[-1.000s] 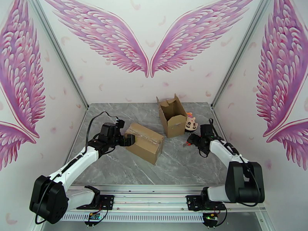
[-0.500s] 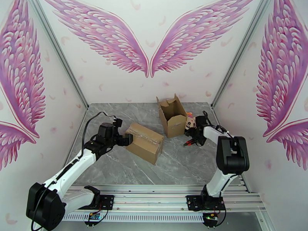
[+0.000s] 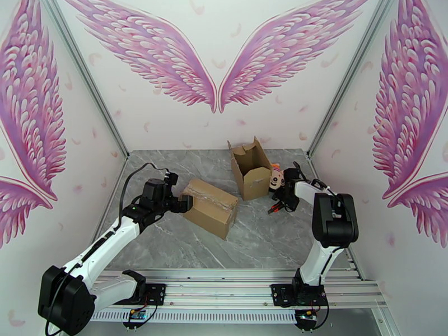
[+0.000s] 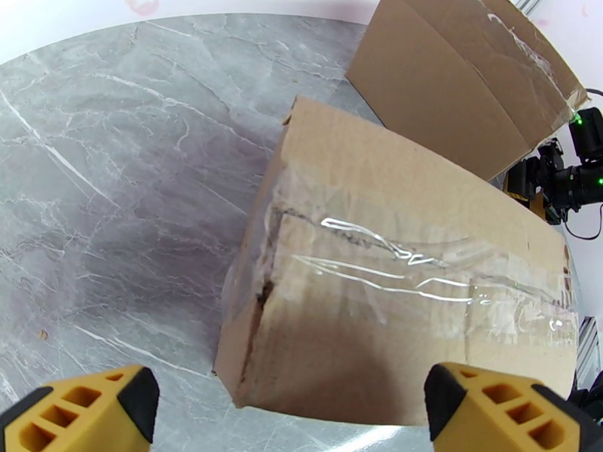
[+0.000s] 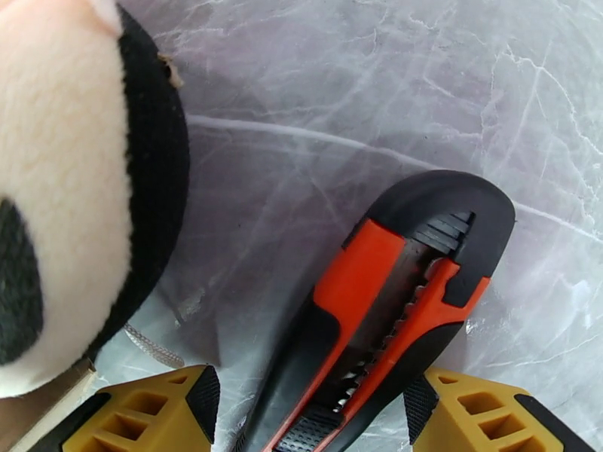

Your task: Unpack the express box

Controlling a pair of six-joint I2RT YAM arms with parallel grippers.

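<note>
Both tools stand open: left tool (image 4: 290, 401) wide before the taped brown cardboard box (image 4: 407, 280), right tool (image 5: 310, 393) narrower, straddling the orange-and-black utility knife (image 5: 392, 295) on the grey marble surface (image 5: 377, 84).

Probably a staged robot test booth: wing-painted walls (image 3: 215, 63), marble-patterned tabletop (image 3: 263, 242).

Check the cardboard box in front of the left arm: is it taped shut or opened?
Shut. Clear tape runs along the seam of the cardboard box, and its top lies flat and closed.
</note>
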